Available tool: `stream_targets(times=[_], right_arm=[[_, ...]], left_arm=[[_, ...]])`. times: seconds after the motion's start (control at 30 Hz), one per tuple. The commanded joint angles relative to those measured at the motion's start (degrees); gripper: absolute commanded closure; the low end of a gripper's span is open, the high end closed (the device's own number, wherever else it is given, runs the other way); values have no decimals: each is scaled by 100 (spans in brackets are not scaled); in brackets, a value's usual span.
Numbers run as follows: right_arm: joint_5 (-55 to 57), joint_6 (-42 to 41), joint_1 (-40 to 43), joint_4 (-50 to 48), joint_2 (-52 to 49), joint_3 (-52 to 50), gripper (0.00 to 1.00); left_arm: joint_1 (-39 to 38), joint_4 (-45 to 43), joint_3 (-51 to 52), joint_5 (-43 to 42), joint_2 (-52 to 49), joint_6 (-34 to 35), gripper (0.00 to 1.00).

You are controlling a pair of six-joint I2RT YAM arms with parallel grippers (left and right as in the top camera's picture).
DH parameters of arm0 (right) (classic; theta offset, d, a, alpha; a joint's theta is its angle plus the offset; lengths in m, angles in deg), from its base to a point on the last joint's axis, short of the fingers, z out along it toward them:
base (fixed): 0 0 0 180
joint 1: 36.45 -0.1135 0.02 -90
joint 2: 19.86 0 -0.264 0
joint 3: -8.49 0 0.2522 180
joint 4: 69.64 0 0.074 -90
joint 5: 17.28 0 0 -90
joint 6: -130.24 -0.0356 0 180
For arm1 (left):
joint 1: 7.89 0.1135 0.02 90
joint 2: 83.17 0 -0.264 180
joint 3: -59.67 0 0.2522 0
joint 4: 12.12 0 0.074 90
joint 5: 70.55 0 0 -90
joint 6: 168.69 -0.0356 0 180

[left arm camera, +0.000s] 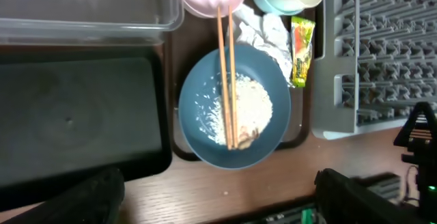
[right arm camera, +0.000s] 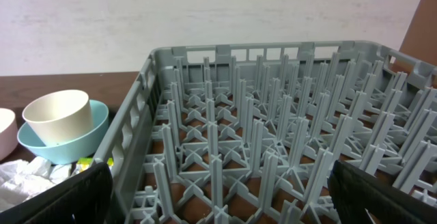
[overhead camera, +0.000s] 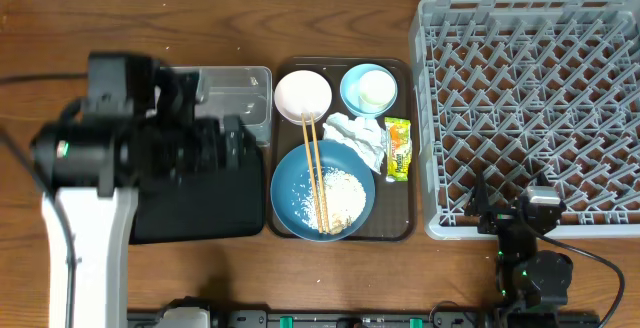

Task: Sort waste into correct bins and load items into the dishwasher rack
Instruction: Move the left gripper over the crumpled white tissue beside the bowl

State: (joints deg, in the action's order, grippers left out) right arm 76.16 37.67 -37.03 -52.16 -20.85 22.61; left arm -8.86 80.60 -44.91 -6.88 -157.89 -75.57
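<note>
Hanging over the shallow black rectangular tray (overhead camera: 200,213), just left of the brown serving tray (overhead camera: 409,168), the left arm (overhead camera: 95,158) hides its own jaws from the overhead camera. Only the left wrist view shows the left gripper (left arm camera: 218,193): its dark fingers (left arm camera: 89,197) stand spread wide with nothing between them. Behind the black tray, also left of the serving tray, sits the clear rectangular plastic tub (overhead camera: 240,88). On the serving tray's near half rests the large dark-blue dish (overhead camera: 288,183) holding loose white rice grains (overhead camera: 342,196). The pair of wooden chopsticks (overhead camera: 313,158) runs from the rice to the rim of the small white bowl (overhead camera: 300,93) at far left. At far right the small white cup (overhead camera: 378,88) stands in the small light-blue bowl (overhead camera: 349,93), upright as the right wrist view shows. Between these and the dish lie the crumpled white paper napkin (overhead camera: 358,136) and, by the right rim, the small yellow-green snack wrapper (overhead camera: 398,150). Right of the serving tray stands the large square grey plastic rack (overhead camera: 530,98). The right gripper (right arm camera: 222,197), at its near edge, is fully spread and holds nothing.
</note>
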Motion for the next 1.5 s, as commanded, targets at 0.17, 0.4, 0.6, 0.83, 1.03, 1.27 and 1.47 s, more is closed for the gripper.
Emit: stream_targets(times=[0.17, 0.4, 0.6, 0.83, 1.03, 1.27, 1.47], right_arm=[[15, -57, 2, 20, 28, -4, 1], [15, -57, 2, 20, 28, -4, 1], [15, -57, 2, 20, 28, -4, 1], [15, -57, 2, 20, 28, -4, 1], [15, -57, 2, 20, 28, -4, 1], [15, -57, 2, 20, 28, -4, 1], [15, -57, 2, 20, 28, -4, 1]], left_arm=[[-151, 68, 83, -920, -831, 52, 94], [-1012, -42, 310, 83, -870, 739, 94], [-2435, -748, 595, 841, -879, 1565, 94], [-3827, -1969, 1062, 1722, -1016, 2463, 94], [-4330, -2371, 1156, 1744, -1425, 2634, 94], [-3943, -1729, 1147, 2726, -1622, 2614, 90], [-2667, -881, 1132, 2741, -1554, 2546, 77]])
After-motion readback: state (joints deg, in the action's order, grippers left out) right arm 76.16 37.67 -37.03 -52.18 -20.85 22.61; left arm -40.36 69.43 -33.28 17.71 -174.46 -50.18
